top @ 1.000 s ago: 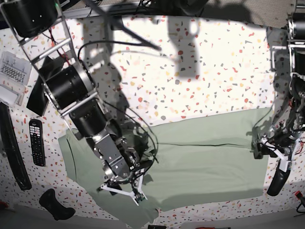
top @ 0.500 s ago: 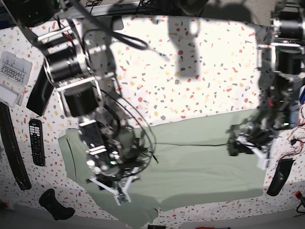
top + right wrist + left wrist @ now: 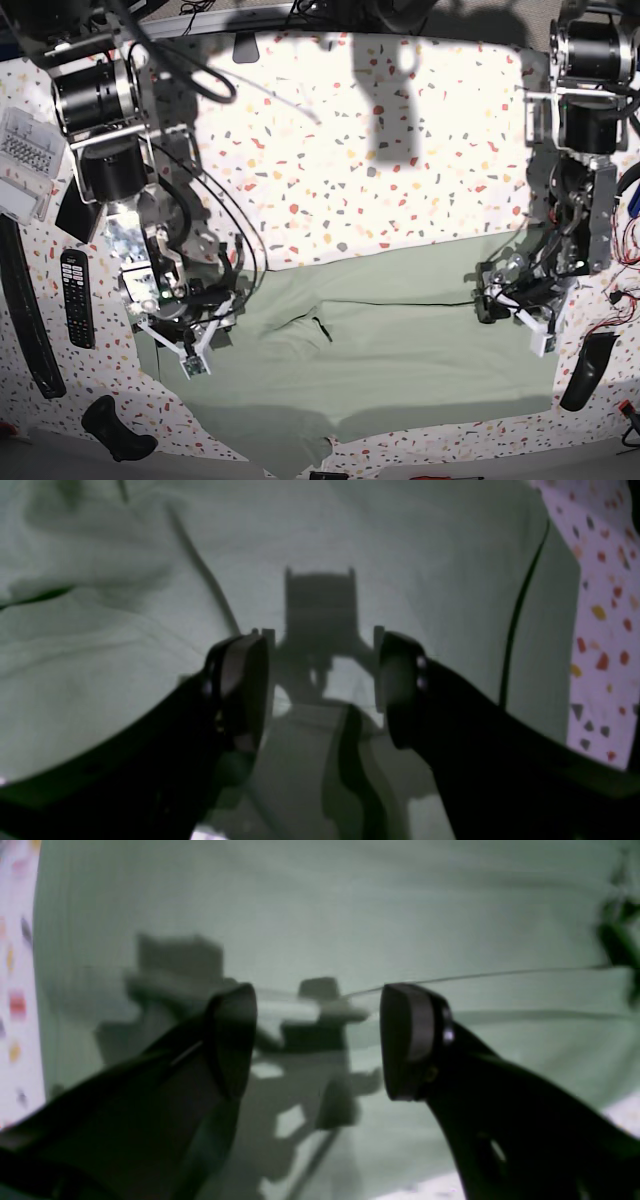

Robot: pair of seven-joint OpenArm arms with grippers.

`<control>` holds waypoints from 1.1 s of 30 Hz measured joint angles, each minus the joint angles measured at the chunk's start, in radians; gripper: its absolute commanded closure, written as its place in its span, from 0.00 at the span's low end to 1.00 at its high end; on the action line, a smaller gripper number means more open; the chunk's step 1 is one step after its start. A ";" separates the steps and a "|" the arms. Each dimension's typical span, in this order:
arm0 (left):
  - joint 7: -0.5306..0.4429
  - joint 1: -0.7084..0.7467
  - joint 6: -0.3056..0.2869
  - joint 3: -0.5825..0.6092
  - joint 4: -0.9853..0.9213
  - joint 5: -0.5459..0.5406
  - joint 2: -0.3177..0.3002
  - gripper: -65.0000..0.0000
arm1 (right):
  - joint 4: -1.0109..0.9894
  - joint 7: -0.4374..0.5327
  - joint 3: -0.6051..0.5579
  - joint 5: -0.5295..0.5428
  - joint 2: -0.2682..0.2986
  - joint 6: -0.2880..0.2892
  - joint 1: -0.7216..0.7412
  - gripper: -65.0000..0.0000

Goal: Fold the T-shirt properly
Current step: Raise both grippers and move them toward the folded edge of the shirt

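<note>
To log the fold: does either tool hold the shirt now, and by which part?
Nothing is held. The left tool and right tool are open above the shirt.

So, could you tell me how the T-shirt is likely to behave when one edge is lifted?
The T-shirt will probably droop rather than hold shape: it lies flat, with soft creases. It looks thin and light, so a pinch may lift only the top layer, and it may slide.

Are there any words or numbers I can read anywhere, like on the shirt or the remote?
No text can be read.
T-shirt: plain, no print showing.
Remote: its buttons are too small to read.
Clear box: nothing readable.
</note>
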 measured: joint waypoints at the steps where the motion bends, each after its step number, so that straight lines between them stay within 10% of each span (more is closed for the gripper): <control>1: -0.003 0.013 -0.002 0.000 0.045 -0.001 -0.003 0.45 | -0.007 0.001 0.000 -0.001 0.000 0.000 -0.005 0.49; 7: -0.006 0.080 0.007 0.001 0.218 0.012 -0.014 0.45 | -0.100 0.038 0.001 0.005 -0.006 0.003 -0.006 0.49; 12: 0.008 0.126 0.128 0.002 0.219 0.068 -0.014 0.45 | -0.149 0.064 0.003 0.024 -0.006 0.006 -0.003 0.49; 33: -0.042 0.112 0.123 0.001 -0.072 0.085 -0.014 0.45 | -0.148 -0.015 0.003 0.076 -0.009 0.006 0.003 0.49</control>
